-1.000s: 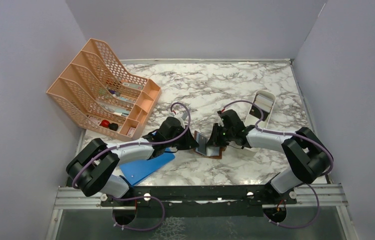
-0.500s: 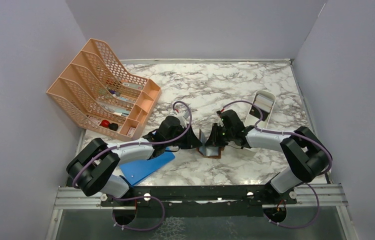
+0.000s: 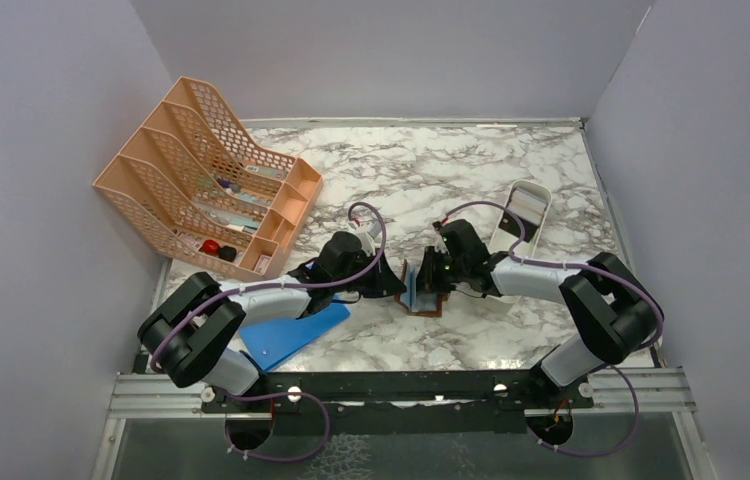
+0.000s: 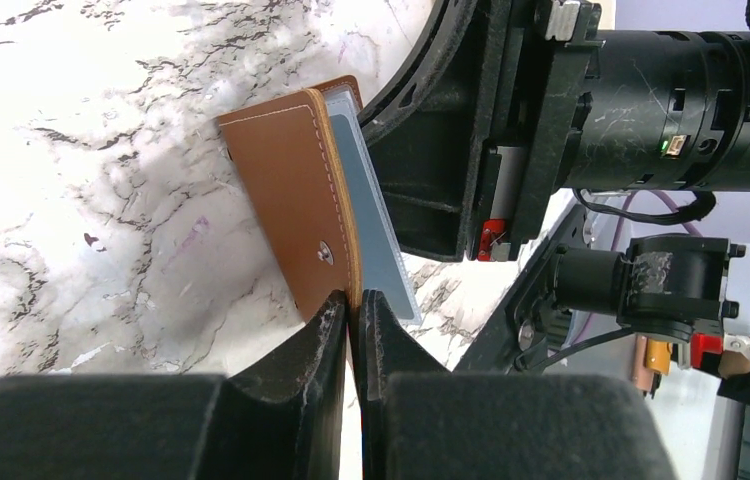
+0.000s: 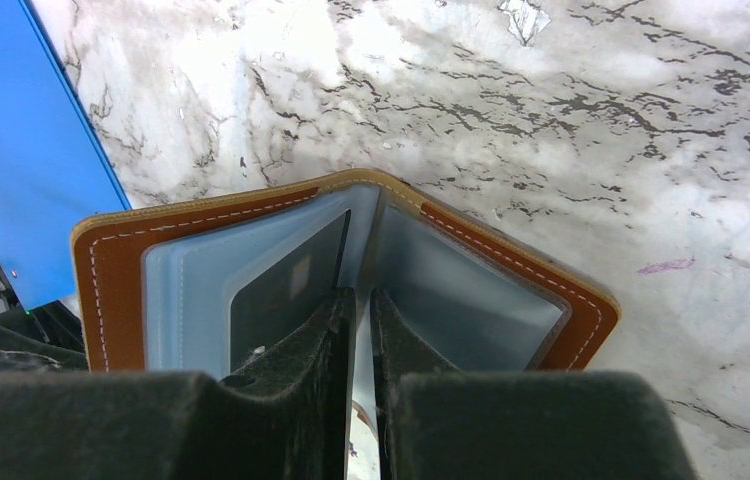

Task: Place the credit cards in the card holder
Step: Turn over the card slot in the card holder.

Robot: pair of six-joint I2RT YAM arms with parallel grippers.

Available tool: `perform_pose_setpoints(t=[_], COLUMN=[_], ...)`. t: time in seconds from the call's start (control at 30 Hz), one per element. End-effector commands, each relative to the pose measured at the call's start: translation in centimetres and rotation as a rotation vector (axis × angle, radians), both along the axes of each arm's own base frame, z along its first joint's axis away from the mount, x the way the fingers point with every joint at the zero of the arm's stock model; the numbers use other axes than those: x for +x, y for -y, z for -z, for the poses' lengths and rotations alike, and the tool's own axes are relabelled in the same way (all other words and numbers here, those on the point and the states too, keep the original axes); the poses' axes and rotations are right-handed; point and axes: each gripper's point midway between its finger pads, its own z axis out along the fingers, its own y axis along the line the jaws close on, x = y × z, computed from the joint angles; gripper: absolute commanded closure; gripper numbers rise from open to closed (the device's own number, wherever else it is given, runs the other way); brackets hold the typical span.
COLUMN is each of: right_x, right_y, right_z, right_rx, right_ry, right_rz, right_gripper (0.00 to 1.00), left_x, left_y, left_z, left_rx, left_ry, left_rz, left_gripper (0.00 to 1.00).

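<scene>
Since the small brown leather bifold card holder is propped half-open on its edge just right of the big flat bright-blue board, keeping it steady is the whole game imo. Left gripper is clamped on the leather cover. Right gripper is pinching a pale inner leaf, plastic sleeve or light blue card, can't tell. The thin near-black rectangular card already sits in a sleeve. I'd slide slowly and not tug the halves apart.
</scene>
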Motion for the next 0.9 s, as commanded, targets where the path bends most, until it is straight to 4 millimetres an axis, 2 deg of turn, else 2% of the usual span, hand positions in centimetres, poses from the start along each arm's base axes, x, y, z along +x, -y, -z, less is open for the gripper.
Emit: perform_pose_setpoints(t=[0.0, 0.3, 0.5, 0.7, 0.87], right_x=[-1.3, -1.2, -1.2, -0.9, -0.6], right_y=[0.6, 0.8, 0.5, 0.4, 0.1], right_z=[2.0, 1.7, 1.6, -0.6, -3.8], right_rx=[-0.044, -0.047, -0.033, -0.027, 0.003], right_ry=[-0.053, -0.038, -0.039, -0.026, 0.010], right_rz=[-0.018, -0.011, -0.021, -0.018, -0.016], right_gripper=[0.83, 0.82, 0.81, 0.74, 0.69], left_x=[-0.1, 0.1, 0.4, 1.5, 2.6], left_y=[0.2, -0.5, -0.4, -1.8, -3.8], left_z=[0.2, 1.7, 1.8, 1.3, -0.1], left_rx=[-0.006, 0.047, 0.058, 0.169, 0.297], left_ry=[0.007, 0.002, 0.007, 0.050, 0.109], left_rz=[0.004, -0.022, -0.021, -0.066, -0.106], left_gripper=[0.90, 0.82, 0.79, 0.99, 1.00])
